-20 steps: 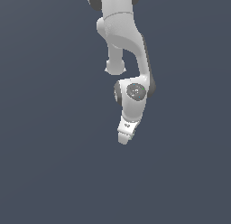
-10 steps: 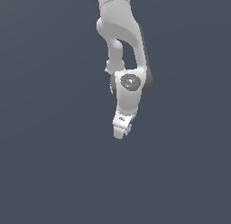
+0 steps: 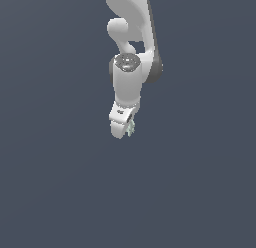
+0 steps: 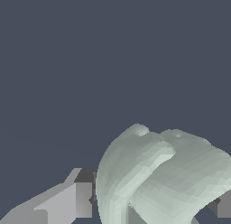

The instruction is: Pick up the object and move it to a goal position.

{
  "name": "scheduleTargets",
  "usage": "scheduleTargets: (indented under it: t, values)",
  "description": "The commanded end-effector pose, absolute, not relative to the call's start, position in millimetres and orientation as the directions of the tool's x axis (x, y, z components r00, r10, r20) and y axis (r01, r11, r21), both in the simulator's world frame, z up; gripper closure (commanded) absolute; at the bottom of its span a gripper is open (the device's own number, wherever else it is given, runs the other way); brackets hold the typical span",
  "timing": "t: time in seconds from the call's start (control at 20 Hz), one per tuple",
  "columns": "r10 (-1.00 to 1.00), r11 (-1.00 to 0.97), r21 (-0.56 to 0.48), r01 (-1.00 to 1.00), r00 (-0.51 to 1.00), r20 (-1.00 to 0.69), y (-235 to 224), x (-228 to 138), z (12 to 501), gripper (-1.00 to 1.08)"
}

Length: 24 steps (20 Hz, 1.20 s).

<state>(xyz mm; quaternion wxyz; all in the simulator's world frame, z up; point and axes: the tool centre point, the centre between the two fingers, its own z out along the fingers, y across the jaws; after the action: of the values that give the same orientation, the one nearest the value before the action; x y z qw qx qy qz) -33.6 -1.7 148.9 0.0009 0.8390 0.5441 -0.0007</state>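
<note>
The white arm hangs down in the middle of the exterior view, and its gripper (image 3: 124, 131) is shut on the object (image 3: 131, 127), a tiny pale grey-green lump that peeks out at the fingers' side. In the wrist view the object (image 4: 162, 178) fills the space between the two grey fingertips (image 4: 74, 200), curled and lumpy, pressed by both. The gripper and object are held up off the dark surface, with nothing touching them from below.
Only a plain dark blue-grey background (image 3: 60, 182) surrounds the arm in both views. No goal marker or other thing shows.
The arm has swung toward the exterior view's left and risen slightly, its wrist turning, with the object still carried in the fingers.
</note>
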Motion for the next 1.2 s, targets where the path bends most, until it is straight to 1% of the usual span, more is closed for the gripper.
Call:
scheduleTargets:
  t: [0.0,1.15]
  values:
    - [0.913,-0.408,0.001,0.913,0.408,-0.001,-17,-42,172,1.08]
    - [0.913,-0.407,0.000,0.913,0.407,0.004,-171,-122,399,1.08]
